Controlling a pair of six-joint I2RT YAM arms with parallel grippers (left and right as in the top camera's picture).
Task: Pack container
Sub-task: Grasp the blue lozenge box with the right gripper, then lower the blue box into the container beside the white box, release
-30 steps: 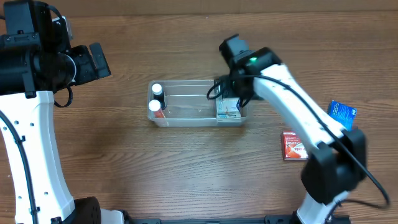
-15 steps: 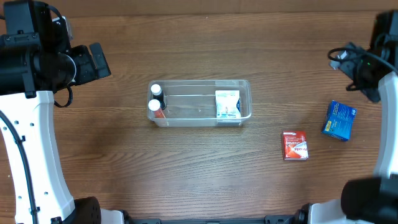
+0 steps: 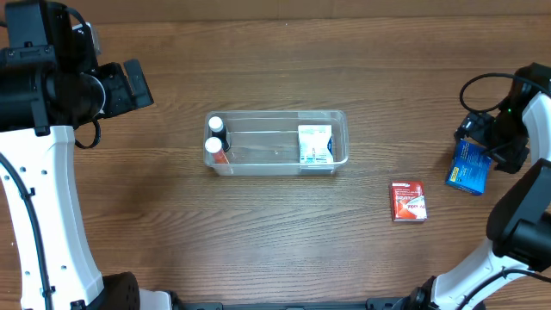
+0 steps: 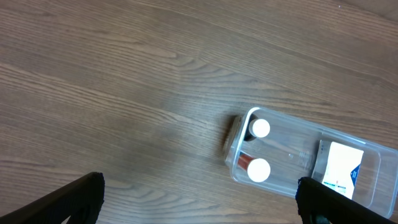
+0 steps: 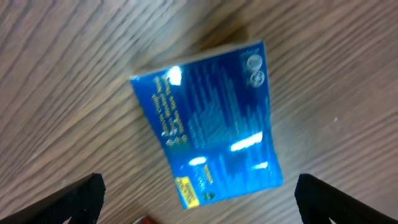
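The clear plastic container sits mid-table. It holds two white-capped bottles at its left end and a white box at its right end. It also shows in the left wrist view. A blue box lies flat on the table at the far right, seen close in the right wrist view. A red box lies left of it. My right gripper is open, directly above the blue box, empty. My left gripper is open and empty, high at the far left.
Bare wooden table surrounds the container. The left arm's white column stands along the left edge. The right arm's base stands at the lower right.
My right arm left the container after the white box was set inside, swung to the far right and came down over the blue box. The left arm has not moved.
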